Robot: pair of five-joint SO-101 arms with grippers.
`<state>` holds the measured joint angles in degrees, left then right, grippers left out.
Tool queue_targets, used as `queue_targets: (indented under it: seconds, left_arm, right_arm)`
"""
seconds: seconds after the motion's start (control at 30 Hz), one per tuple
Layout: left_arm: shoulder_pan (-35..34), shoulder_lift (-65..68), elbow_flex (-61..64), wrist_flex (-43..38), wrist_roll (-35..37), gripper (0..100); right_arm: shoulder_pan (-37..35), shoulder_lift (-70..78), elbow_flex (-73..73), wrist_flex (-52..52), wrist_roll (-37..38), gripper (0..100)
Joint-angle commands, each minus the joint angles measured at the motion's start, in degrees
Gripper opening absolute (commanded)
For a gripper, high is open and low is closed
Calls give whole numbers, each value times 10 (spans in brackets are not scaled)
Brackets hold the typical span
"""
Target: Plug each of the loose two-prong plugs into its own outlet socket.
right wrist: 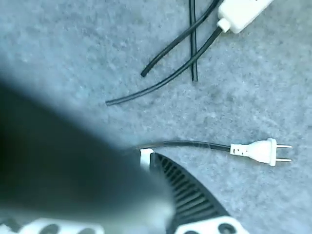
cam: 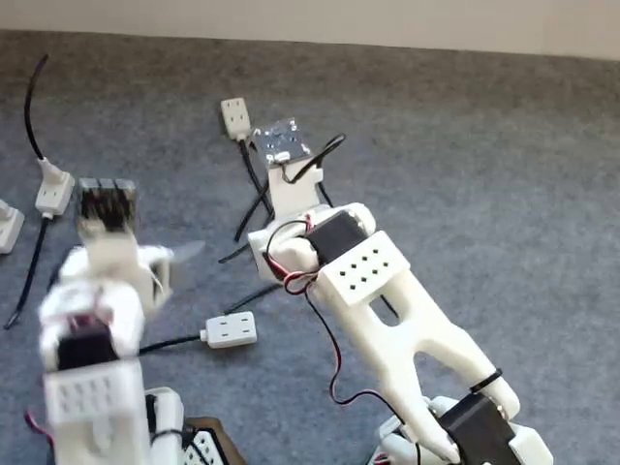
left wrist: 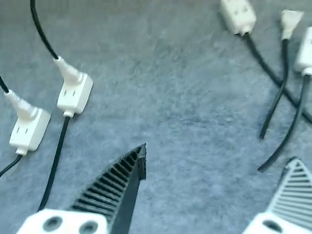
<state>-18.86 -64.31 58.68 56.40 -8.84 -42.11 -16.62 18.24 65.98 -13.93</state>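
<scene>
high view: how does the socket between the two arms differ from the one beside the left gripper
The socket between the arms has nothing plugged in; the socket beside the left gripper holds a white plug. The first lies crosswise with one black cord; the second lies lengthwise with black cords at both ends. Both are white.

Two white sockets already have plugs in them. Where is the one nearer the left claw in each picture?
High view: plugged socket, far left, beside its twin at the edge.
Left wrist view: plugged socket, next to its twin, beyond the left gripper.
Right wrist view: aimed elsewhere, at a loose plug.
Shared landmark: farthest empty socket.
</scene>
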Motion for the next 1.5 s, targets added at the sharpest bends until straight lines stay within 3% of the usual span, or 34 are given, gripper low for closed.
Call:
queue_targets:
  seconds: [0.0, 0.17, 0.3, 0.4, 0.53, 0.83, 1.47]
  left_arm:
    - [-36, 242, -222, 57, 3, 410]
    - [-121, 497, -530, 184, -21, 410]
    - [-195, 661, -744, 272, -21, 410]
    - [-242, 763, -862, 304, -22, 412]
    - [-265, 862, -962, 333, -45, 413]
    - [-270, 934, -1011, 335, -46, 413]
    - [-267, 936, -1009, 323, -46, 411]
  right_arm:
    - [-15, -5, -2, -17, -26, 5]
    - [-29, -8, 28, -18, -34, 5]
    - [-29, -3, 58, -18, -113, 5]
    - [-30, -8, 81, -34, -171, 5]
    - [-51, -7, 120, -64, -191, 5]
    - [-73, -9, 128, -70, -191, 5]
    - [-117, -5, 107, -86, -189, 5]
